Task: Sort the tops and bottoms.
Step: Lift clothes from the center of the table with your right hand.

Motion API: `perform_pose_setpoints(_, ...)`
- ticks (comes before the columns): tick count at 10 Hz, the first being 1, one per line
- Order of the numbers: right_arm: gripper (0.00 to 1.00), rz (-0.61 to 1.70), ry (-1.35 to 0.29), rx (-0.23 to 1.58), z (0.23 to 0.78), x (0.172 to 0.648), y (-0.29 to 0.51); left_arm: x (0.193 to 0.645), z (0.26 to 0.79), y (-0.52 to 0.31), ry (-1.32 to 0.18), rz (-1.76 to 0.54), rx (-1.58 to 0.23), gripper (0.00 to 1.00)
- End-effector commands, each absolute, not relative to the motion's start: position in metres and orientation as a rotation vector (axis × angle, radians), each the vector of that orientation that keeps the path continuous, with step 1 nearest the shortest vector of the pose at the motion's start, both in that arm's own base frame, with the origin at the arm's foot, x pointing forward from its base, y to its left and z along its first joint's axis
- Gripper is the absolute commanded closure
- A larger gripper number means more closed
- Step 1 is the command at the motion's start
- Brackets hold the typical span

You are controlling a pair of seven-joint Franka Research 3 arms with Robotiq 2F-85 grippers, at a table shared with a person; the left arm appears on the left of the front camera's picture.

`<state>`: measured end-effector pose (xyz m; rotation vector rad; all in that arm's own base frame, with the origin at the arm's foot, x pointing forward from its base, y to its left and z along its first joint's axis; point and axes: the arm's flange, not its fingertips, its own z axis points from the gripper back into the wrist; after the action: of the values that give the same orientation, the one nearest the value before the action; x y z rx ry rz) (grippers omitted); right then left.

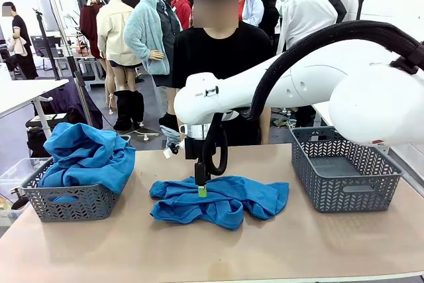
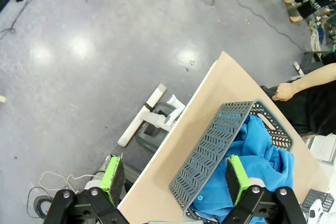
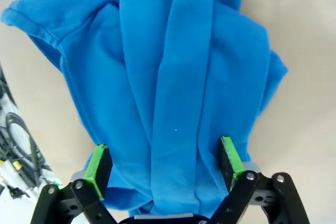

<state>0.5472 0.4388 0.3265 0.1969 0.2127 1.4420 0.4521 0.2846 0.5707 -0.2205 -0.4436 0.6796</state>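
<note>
A crumpled bright blue garment [image 1: 222, 202] lies at the middle of the table; whether it is one of the tops or the bottoms I cannot tell. My right gripper [image 1: 201, 189] reaches across and hangs just above it, open, with the cloth [image 3: 178, 77] spread below its green pads [image 3: 230, 156] and nothing held. Bright blue tops [image 1: 86, 157] are heaped in the grey basket [image 1: 66, 203] at the left. My left gripper [image 2: 175, 182] hovers open high above that basket [image 2: 210, 150] and the blue cloth [image 2: 257, 156] in it.
A second grey basket [image 1: 344, 180] stands at the right with nothing in it. A person in black stands at the far edge, one hand [image 2: 286, 92] near the table corner. Bare tabletop [image 1: 199, 250] runs along the front.
</note>
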Motion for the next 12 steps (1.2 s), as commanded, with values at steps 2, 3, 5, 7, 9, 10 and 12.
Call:
perform_pose_setpoints(2, 0.0, 1.479, 0.255, 0.13, 0.314, 0.534, 0.439, 0.451, 0.571, 0.286, -0.448, 0.676, -0.212, 0.0)
perform_pose_setpoints(3, 0.0, 1.483, 0.251, 0.102, 0.315, 0.532, 0.44, 0.451, 0.571, 0.286, -0.448, 0.676, -0.212, 0.0)
perform_pose_setpoints(5, 0.32, 1.479, 0.237, 0.091, 0.318, 0.532, 0.44, 0.451, 0.571, 0.286, -0.448, 0.676, -0.212, 0.0)
perform_pose_setpoints(7, 0.68, 1.469, 0.223, 0.097, 0.317, 0.53, 0.438, 0.451, 0.571, 0.286, -0.448, 0.676, -0.212, 0.0)
perform_pose_setpoints(9, 1.0, 1.466, 0.211, 0.101, 0.318, 0.528, 0.436, 0.451, 0.571, 0.286, -0.448, 0.676, -0.212, 0.0)
perform_pose_setpoints(10, 1.0, 1.465, 0.217, 0.097, 0.32, 0.527, 0.437, 0.451, 0.571, 0.286, -0.448, 0.676, -0.212, 0.0)
perform_pose_setpoints(12, 1.0, 1.472, 0.221, 0.086, 0.326, 0.526, 0.438, 0.451, 0.571, 0.286, -0.448, 0.676, -0.212, 0.0)
